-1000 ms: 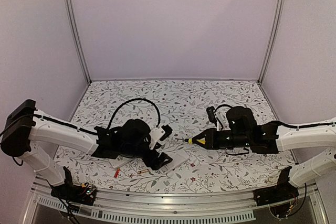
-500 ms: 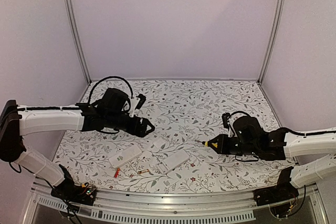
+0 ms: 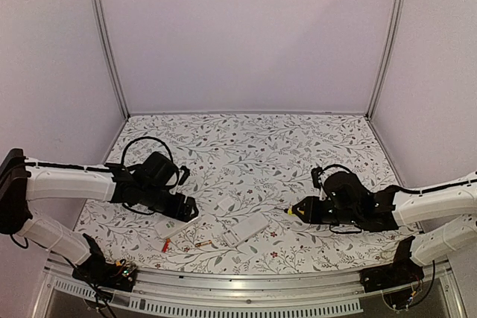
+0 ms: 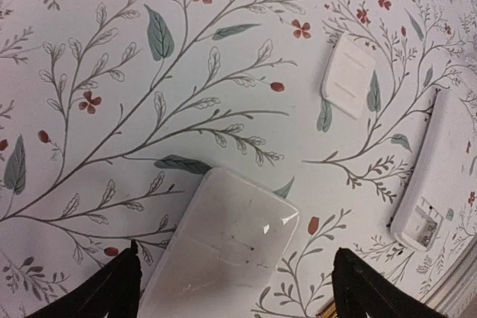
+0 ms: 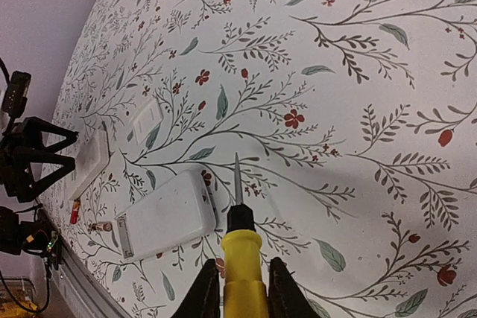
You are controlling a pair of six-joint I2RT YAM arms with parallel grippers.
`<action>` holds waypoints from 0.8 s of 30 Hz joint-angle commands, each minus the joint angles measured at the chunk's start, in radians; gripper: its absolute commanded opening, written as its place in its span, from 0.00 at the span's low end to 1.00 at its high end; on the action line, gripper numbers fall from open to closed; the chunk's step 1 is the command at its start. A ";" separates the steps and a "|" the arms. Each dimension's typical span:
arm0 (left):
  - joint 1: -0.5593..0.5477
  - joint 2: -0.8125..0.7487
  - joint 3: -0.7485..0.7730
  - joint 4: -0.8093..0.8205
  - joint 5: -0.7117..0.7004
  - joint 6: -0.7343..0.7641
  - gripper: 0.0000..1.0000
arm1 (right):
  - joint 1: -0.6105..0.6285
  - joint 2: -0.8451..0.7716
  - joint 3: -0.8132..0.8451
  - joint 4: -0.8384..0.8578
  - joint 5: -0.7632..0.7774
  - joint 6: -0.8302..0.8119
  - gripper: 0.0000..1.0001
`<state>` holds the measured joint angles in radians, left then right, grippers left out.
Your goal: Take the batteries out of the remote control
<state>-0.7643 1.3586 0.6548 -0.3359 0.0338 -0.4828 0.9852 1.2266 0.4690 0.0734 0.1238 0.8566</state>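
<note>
The white remote control [image 3: 246, 229] lies near the front edge, and the left wrist view shows an opened end [image 4: 419, 231]. Two small batteries [image 3: 165, 244] [image 3: 203, 244] lie on the cloth beside it; the right wrist view shows them as battery [image 5: 74, 211] and battery [image 5: 100, 226]. My left gripper [image 3: 186, 210] hangs open, its fingers straddling a flat white oblong piece [image 4: 223, 251] without touching it. To the right of the remote [image 5: 168, 214], my right gripper [image 5: 244, 262] is shut on a yellow-handled screwdriver [image 5: 242, 251], whose tip points at the cloth just off the remote's corner.
A small white cover [image 3: 226, 203] lies on the flowered cloth behind the remote, seen as cover [image 4: 350, 76] and cover [image 5: 147, 121]. The table's metal front rail [image 3: 238, 277] runs close in front of the batteries. Purple walls enclose the back and sides.
My left arm swung back from the remote, then came forward and down over the flat white piece, its jaws staying wide. My right gripper drew back right and nearer with the screwdriver.
</note>
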 commanded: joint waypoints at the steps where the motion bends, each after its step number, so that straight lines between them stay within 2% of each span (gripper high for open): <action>1: -0.063 -0.002 -0.019 -0.042 -0.115 -0.032 0.89 | -0.004 0.012 -0.021 0.034 0.013 0.009 0.29; 5: -0.105 0.068 0.013 -0.090 -0.186 -0.037 0.89 | -0.003 0.013 -0.028 0.040 0.017 0.009 0.37; 12: -0.145 0.126 0.026 -0.115 -0.226 -0.038 0.88 | -0.004 0.000 -0.042 0.051 0.023 0.015 0.49; 14: -0.150 0.133 0.030 -0.114 -0.229 -0.039 0.82 | -0.005 -0.005 -0.046 0.055 0.025 0.018 0.50; 18: -0.176 0.138 0.046 -0.114 -0.243 -0.021 0.63 | -0.005 -0.016 -0.047 0.051 0.027 0.018 0.53; 21: -0.179 0.139 0.051 -0.111 -0.250 -0.011 0.50 | -0.005 -0.035 -0.039 0.041 0.028 0.018 0.61; 24: -0.179 0.123 0.068 -0.108 -0.266 0.005 0.43 | -0.005 -0.054 -0.004 0.021 0.012 0.003 0.69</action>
<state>-0.9287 1.4864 0.6868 -0.4469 -0.2104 -0.4953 0.9852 1.2076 0.4324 0.1127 0.1303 0.8749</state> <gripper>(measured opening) 0.535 0.658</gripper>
